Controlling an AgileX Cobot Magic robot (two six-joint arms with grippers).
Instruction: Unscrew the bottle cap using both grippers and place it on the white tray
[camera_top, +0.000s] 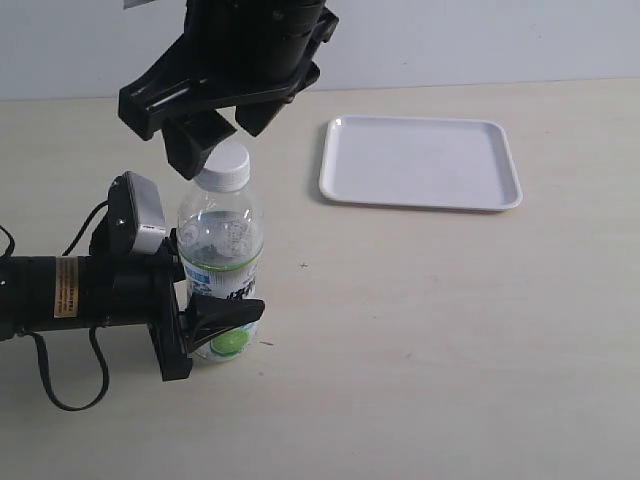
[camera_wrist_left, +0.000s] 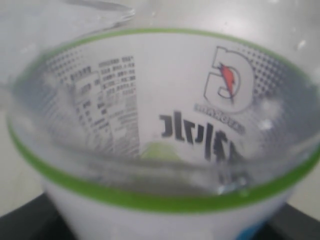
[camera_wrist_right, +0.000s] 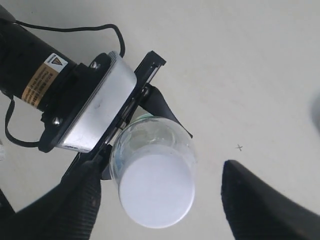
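The bottle (camera_top: 220, 250) stands upright on the table, its white bottle cap (camera_top: 225, 165) screwed on top. My left gripper (camera_top: 225, 325) is shut on the bottle's lower, labelled part from the left. In the left wrist view the bottle (camera_wrist_left: 160, 125) fills the picture, with only dark finger edges (camera_wrist_left: 25, 222) showing at the corners. My right gripper (camera_top: 225, 135) hangs open just above the cap. From the right wrist view the cap (camera_wrist_right: 156, 190) lies between the two black fingers (camera_wrist_right: 260, 205), nearer one of them, with a clear gap to the other. The white tray (camera_top: 420, 160) lies empty at the back right.
The left arm's black body and grey camera block (camera_top: 140, 215) lie low along the table at the left, with a cable looping below. Bare beige table (camera_top: 450, 330) stretches between the bottle and the tray.
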